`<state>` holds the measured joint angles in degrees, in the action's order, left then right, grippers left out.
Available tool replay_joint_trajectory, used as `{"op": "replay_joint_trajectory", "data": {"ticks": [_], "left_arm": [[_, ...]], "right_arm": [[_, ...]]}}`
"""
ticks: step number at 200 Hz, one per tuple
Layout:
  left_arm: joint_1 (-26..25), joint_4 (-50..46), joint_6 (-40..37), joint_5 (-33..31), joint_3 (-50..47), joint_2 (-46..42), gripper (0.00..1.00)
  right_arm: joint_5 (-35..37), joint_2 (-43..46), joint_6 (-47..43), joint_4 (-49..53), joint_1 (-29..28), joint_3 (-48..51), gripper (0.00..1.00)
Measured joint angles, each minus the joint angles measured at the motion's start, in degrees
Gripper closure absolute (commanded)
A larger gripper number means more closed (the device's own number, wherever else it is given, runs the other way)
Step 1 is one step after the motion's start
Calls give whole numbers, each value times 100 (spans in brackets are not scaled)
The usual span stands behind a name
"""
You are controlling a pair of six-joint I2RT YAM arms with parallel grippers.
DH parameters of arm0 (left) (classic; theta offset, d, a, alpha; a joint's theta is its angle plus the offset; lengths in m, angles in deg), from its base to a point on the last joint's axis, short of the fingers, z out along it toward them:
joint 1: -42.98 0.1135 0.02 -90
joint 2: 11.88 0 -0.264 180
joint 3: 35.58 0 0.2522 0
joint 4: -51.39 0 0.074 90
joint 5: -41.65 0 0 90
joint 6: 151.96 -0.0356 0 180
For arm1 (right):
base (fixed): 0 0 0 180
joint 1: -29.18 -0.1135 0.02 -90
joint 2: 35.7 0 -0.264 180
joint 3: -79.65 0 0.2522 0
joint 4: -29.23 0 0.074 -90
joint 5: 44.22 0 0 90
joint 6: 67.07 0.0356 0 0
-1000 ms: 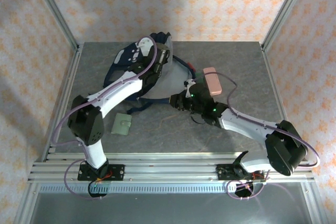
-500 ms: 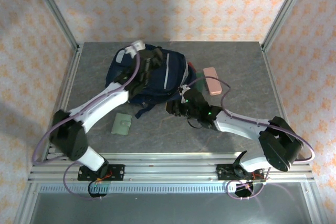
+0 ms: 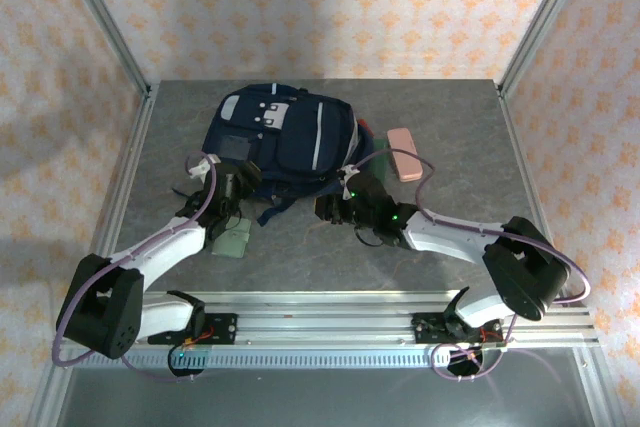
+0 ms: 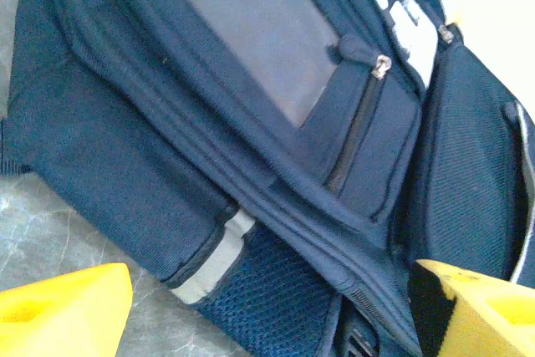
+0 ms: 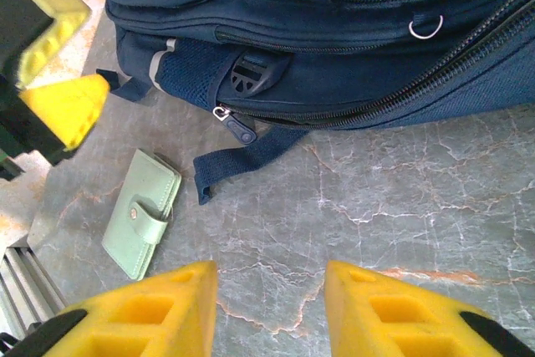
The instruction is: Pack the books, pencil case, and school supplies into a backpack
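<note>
Both empty: left gripper [image 4: 269,294] and right gripper [image 5: 269,290] are shown with fingers spread.
The backpack [image 5: 351,48] is seen just ahead of each.

The left arm [image 3: 165,245] folds low, elbow swung outward and forearm reaching forward, and the left gripper [image 4: 272,294] stands wide open, its yellow fingers [image 4: 63,315] far apart with nothing between them. The right arm [image 3: 450,235] stretches low toward the left one; the right gripper [image 5: 269,290] is parted moderately, empty between its fingers [image 5: 142,311], tilted downward.
</note>
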<state>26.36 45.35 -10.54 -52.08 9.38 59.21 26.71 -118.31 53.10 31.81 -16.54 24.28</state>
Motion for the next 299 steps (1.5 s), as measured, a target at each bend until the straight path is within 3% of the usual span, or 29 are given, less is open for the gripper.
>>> {"op": "replay_joint_trajectory", "data": {"ticks": [68, 96, 118, 140, 147, 177, 234, 299], "left_arm": [[205, 824, 579, 426, -221, 935, 14], [212, 999, 710, 529, -199, 1290, 22], [313, 1108, 787, 627, -122, 1574, 46], [470, 1226, 817, 890, 0, 1746, 90], [496, 1241, 835, 960, 24, 1742, 100], [575, 1224, 863, 1176, 22, 1440, 100], [588, 944, 988, 1493, 83, 98, 100], [588, 623, 1298, 1674, 177, -175, 100]], "right_arm": [[20, 48, 22, -42, 0, 114, 62], [48, 140, 61, -46, 0, 179, 62], [70, 173, 87, -61, 0, 197, 63], [94, 173, 90, -66, -39, 199, 63], [111, 173, 90, -66, -68, 199, 64], [138, 133, 87, -87, -229, 197, 65], [284, -407, -46, -166, -730, -190, 61], [573, -1005, -289, -1134, -800, -866, 57]]}}
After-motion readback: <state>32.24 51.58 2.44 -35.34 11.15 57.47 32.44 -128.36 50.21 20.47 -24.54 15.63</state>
